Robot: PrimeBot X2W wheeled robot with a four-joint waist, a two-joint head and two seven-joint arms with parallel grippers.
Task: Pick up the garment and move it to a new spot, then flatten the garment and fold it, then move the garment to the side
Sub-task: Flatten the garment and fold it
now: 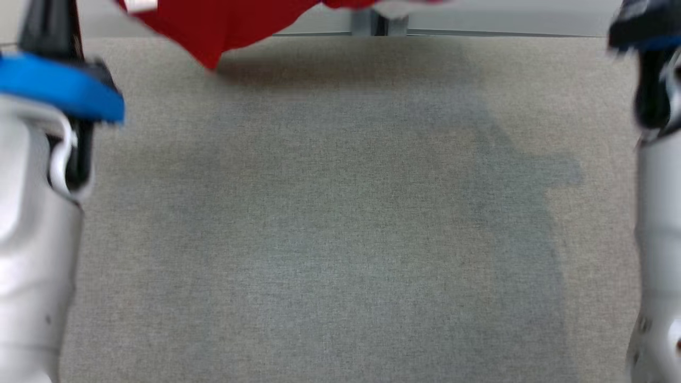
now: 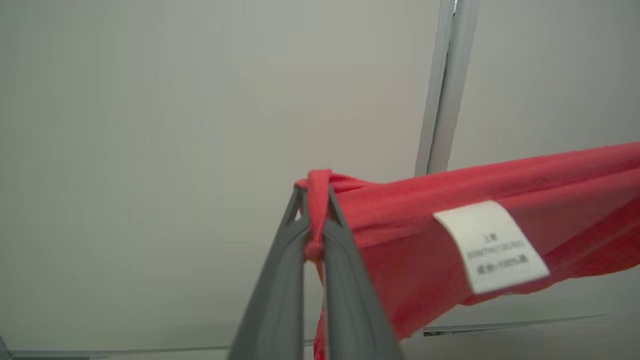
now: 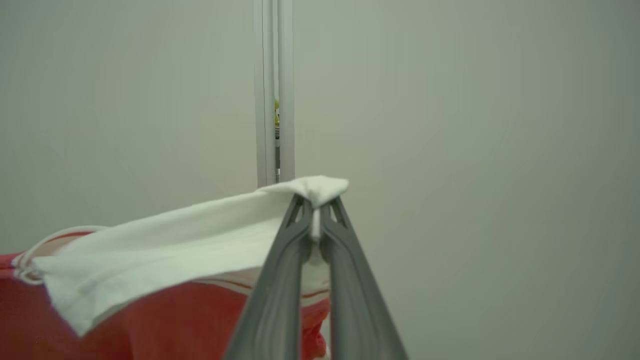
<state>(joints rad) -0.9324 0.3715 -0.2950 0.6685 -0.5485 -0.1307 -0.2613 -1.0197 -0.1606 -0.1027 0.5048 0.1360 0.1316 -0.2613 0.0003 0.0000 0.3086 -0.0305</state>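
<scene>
Head view: a red cloth garment [image 1: 223, 26] hangs along the far edge of the grey fabric-covered tabletop [image 1: 340, 223], cut off by the top of the picture.
Garment, long axis: stretched side to side between the two grippers, roughly parallel to the far edge.
Garment, pointing: one red corner hangs down to a point over the far edge, left of the middle, with its shadow just beside it; I cannot tell whether it touches the cloth.
Left gripper [image 2: 314, 200]: fingers pinched together on a bunched red edge. In the left wrist view the garment runs from there to that view's right.
Label: a white sewn-in label [image 2: 492, 247] lies on the red cloth, near the left gripper.
Right gripper [image 3: 316, 207]: fingers closed on a white fold of the garment. The white part runs to the left of the right wrist view, with red cloth below it.
Arms: the pale left forearm [image 1: 32, 239] with a blue band [image 1: 58, 88] stands at the left edge, the pale right forearm [image 1: 659, 239] at the right edge.
Background: a pale metal post [image 3: 273, 90] on a plain wall.
</scene>
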